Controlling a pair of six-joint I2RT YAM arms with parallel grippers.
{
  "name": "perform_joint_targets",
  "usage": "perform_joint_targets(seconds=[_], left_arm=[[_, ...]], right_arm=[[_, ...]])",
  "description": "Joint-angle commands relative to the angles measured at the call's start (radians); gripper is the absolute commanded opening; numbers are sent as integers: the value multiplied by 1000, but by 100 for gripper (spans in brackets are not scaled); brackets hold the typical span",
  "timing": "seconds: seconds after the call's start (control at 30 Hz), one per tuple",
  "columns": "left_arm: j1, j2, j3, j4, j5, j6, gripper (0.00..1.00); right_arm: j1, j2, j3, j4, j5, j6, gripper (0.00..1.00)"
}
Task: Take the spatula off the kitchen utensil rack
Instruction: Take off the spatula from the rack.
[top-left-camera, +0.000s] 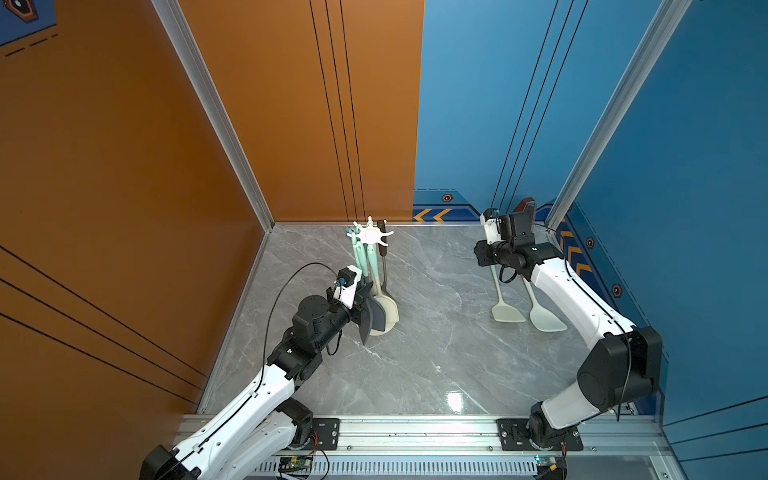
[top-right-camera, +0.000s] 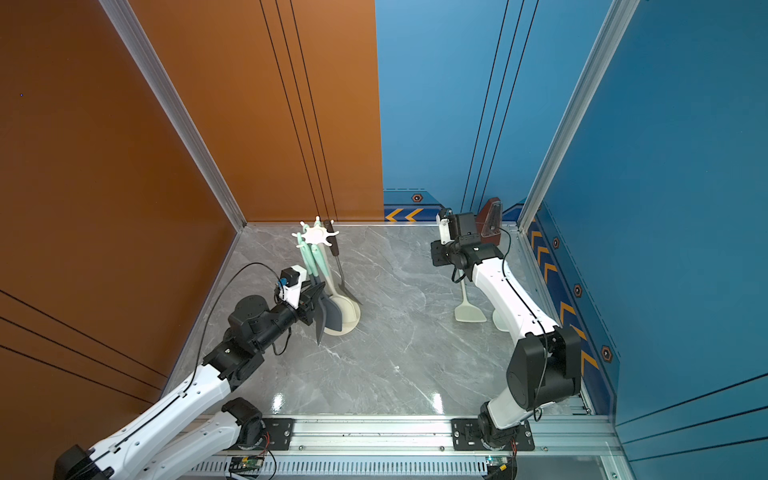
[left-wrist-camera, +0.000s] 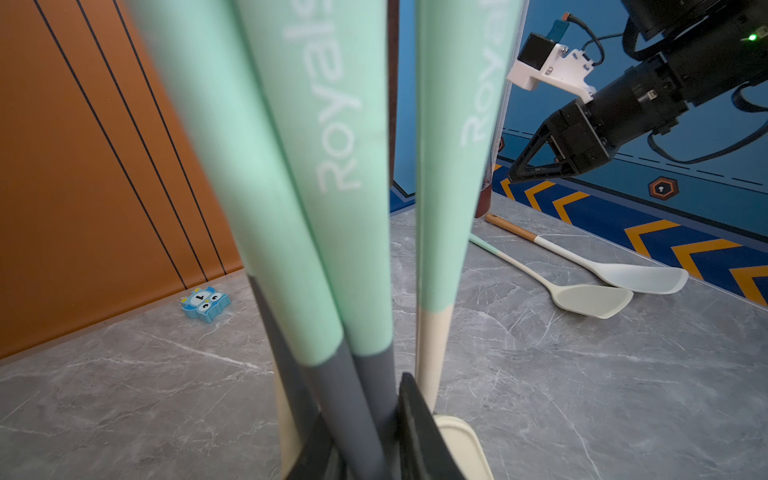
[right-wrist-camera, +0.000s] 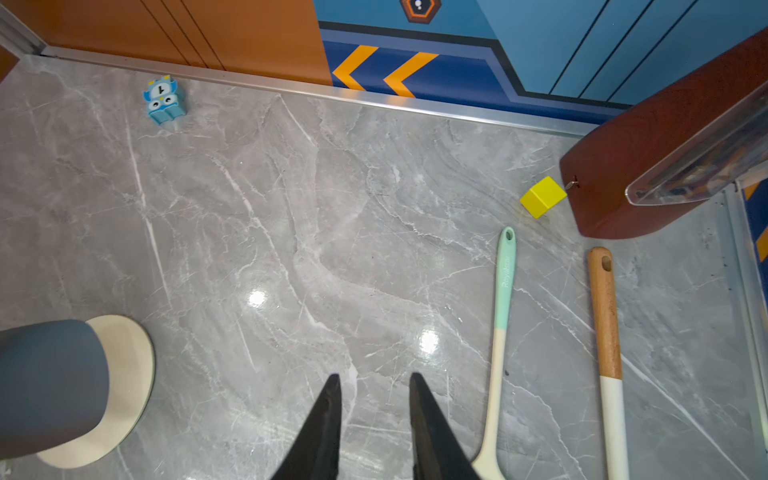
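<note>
I see the kitchen utensil rack (top-left-camera: 370, 236) standing on the left half of the table (top-left-camera: 436, 365), well out from the orange wall. Spatulas with mint-green handles hang down from its star top, and so does one black-handled tool (top-left-camera: 383, 245).

My left gripper (left-wrist-camera: 365, 415) is well above the table by the rack, where the mint handles turn into grey necks. Its fingers (left-wrist-camera: 415, 415) squeeze in on the grey neck of a hanging spatula (left-wrist-camera: 345, 249). The necks are bunched close together, so I cannot tell if only one is pinched. That spatula hangs from the star top, right beside the others.

My right gripper (right-wrist-camera: 374, 380) is over on the right side, above the table. Its fingertips are a little apart and there is nothing between them. Just beside it two more spatulas lie flat, side by side: a mint and cream spatula (right-wrist-camera: 500, 332) and a wooden-handled spatula (right-wrist-camera: 606, 353). A yellow block (right-wrist-camera: 542, 197) and a brown box (right-wrist-camera: 648, 166) sit near their handle ends. A blue owl block (right-wrist-camera: 163, 99) sits by the back wall.
</note>
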Motion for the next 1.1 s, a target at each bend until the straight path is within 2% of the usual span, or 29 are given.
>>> perform_joint_targets(seconds=[0.0, 0.13, 0.57, 1.07], left_arm=[[1, -1, -26, -37, -4, 29, 22], [0, 7, -21, -36, -3, 30, 23], [-1, 21, -13, -36, -1, 31, 22], [-1, 14, -17, -36, -2, 29, 23]], right_arm=[[31, -80, -65, 142, -137, -28, 30], [69, -143, -128, 238, -188, -44, 31], [159, -191, -144, 267, -241, -86, 31], [295, -143, -99, 315, -263, -116, 32]])
